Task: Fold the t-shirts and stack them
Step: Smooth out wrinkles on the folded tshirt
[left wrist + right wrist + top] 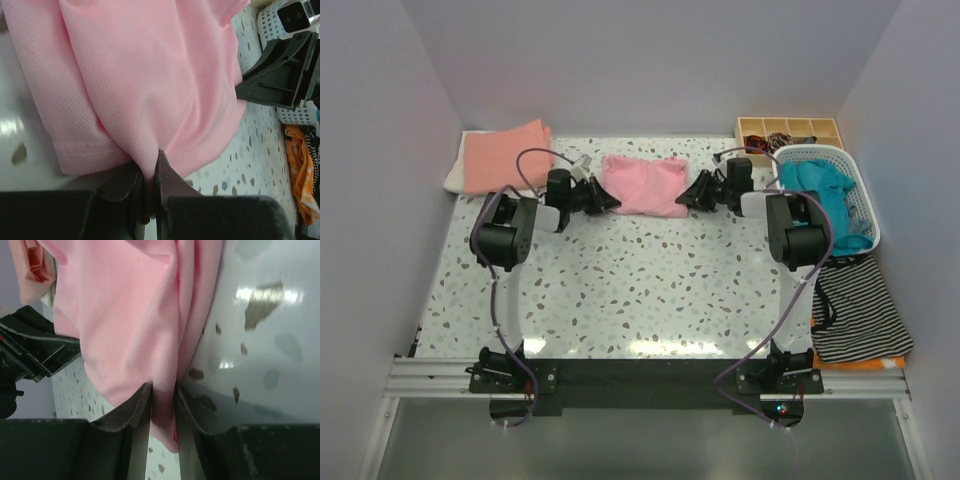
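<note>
A light pink t-shirt (645, 185) lies bunched at the back middle of the speckled table (620, 290). My left gripper (611, 201) is at its left edge, my right gripper (686, 196) at its right edge. In the left wrist view the jaws (150, 167) are pinched tight on a fold of pink cloth (150, 90). In the right wrist view pink cloth (135, 315) fills the narrow gap of the gripper (162, 400). A folded salmon-orange t-shirt (505, 155) lies on a white one (453, 178) at the back left. A teal t-shirt (828, 190) fills the white basket (865, 200).
A wooden compartment box (788, 129) stands behind the basket. A black-and-white striped cloth (860, 310) lies over something orange (865, 362) at the right front edge. Walls close in the back and both sides.
</note>
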`<action>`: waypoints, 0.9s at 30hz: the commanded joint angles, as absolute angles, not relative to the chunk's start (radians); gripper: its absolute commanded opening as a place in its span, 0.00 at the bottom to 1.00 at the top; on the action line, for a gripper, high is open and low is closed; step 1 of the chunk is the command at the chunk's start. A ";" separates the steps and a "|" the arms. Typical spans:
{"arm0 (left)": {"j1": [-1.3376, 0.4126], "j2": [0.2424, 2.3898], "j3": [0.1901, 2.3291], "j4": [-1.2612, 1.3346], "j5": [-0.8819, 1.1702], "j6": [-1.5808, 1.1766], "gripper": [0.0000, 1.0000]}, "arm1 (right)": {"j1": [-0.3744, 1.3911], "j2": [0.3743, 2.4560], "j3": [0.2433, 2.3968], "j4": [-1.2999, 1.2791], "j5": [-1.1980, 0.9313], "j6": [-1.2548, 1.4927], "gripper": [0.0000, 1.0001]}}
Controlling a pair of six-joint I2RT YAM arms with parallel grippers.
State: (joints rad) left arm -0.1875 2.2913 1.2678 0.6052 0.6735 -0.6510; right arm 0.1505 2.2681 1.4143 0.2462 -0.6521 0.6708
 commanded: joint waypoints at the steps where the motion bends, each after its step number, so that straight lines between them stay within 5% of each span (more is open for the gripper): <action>1: -0.189 2.088 1.048 0.578 0.652 -0.604 0.09 | 0.161 2.102 1.231 0.209 -0.660 0.649 0.28; 8: -0.244 1.789 0.718 0.470 0.608 -0.571 0.08 | 0.222 1.791 0.924 0.121 -0.595 0.577 0.28; 11: -0.284 1.663 0.608 0.425 0.580 -0.577 0.18 | 0.250 1.648 0.824 0.072 -0.557 0.554 0.44; 12: -0.293 1.605 0.565 0.411 0.562 -0.580 0.38 | 0.256 1.610 0.809 0.052 -0.539 0.543 0.49; 15: -0.305 1.485 0.500 0.348 0.500 -0.583 0.76 | 0.261 1.499 0.801 -0.026 -0.450 0.499 0.62; 18: -0.305 1.389 0.515 0.233 0.373 -0.545 1.00 | 0.259 1.474 0.860 -0.089 -0.350 0.434 0.65; 27: -0.304 1.461 0.719 0.211 0.195 -0.462 1.00 | 0.259 1.695 1.146 -0.143 -0.272 0.351 0.65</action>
State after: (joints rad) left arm -0.3084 1.3876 0.6056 0.1780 0.2932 -0.5182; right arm 0.2607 1.6169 1.0397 -0.1112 -0.3401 0.4122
